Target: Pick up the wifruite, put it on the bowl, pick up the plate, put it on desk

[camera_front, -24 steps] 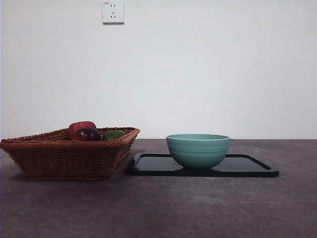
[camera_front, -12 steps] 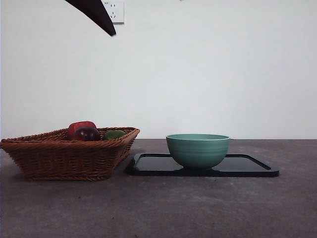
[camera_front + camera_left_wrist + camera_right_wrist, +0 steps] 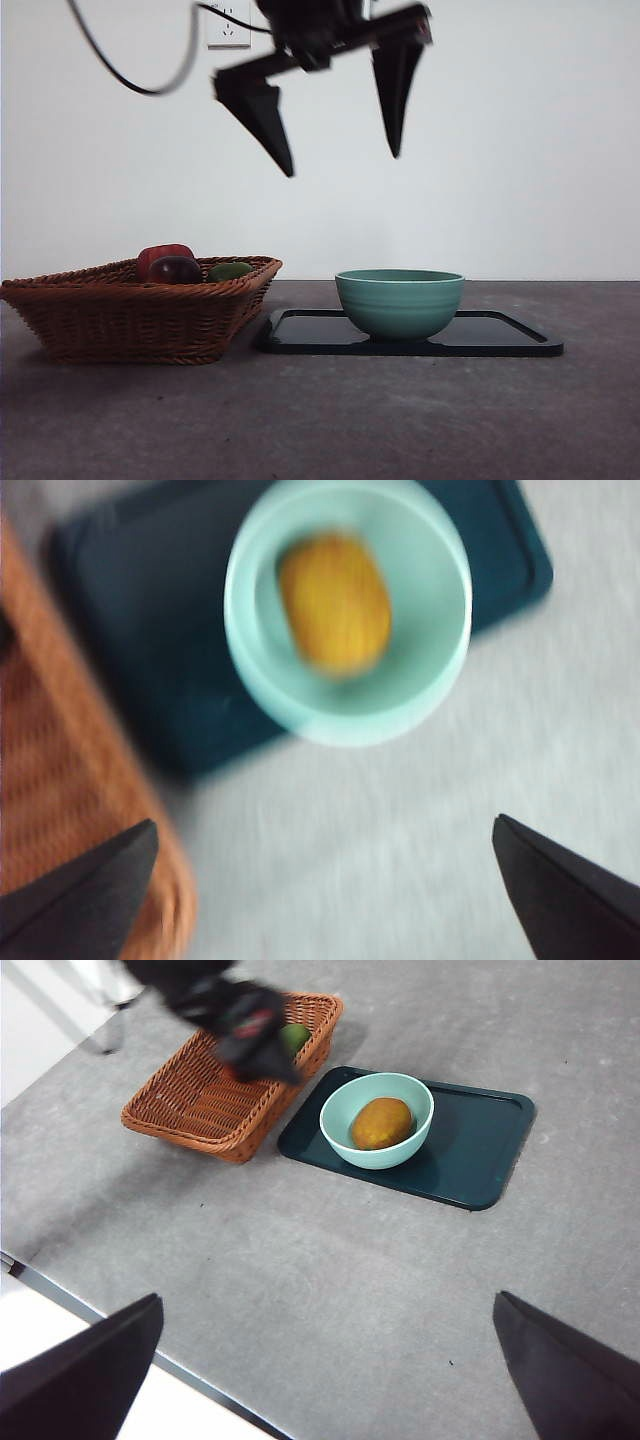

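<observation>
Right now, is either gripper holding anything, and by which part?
Nothing is held. The left gripper hangs open above the bowl; the right gripper is open too.

**Desk surface and what sits on it**

A dark grey mottled desk (image 3: 400,420) is seen across the whole frame. A brown wicker basket (image 3: 140,315) is placed on it, and just beside the basket a dark flat tray (image 3: 500,338), possibly the plate, is laid. Whether the two touch cannot be told. The rest of the surface is seen bare in the right wrist view.
</observation>
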